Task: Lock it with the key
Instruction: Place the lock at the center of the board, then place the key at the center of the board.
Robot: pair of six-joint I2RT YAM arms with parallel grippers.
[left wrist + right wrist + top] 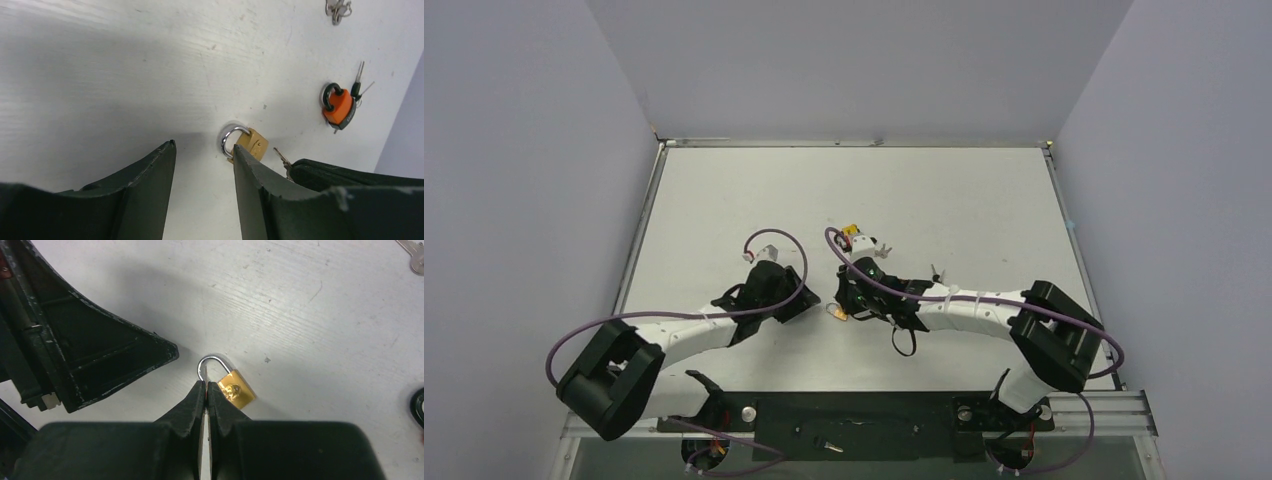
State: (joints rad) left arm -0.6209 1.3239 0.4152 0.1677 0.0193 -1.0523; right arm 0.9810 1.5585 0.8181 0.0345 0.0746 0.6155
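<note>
A brass padlock point(236, 389) with a silver shackle point(214, 360) lies flat on the white table; it also shows in the left wrist view point(254, 144) and in the top view point(836, 312). My right gripper point(206, 385) is shut on the small silver key point(281, 155). The key's blade sticks out of the fingertips right beside the padlock's body. In the right wrist view the key shows only as a thin edge between the pads. My left gripper point(204, 146) is open and empty, its right finger point(250, 170) just in front of the padlock.
An orange-yellow padlock with a black shackle point(337, 106) lies farther off with keys in it point(359, 82); it also shows in the top view point(849, 232). More loose keys lie at the far side point(337, 10) point(412, 252). The two grippers point(802, 303) point(854, 300) face each other closely.
</note>
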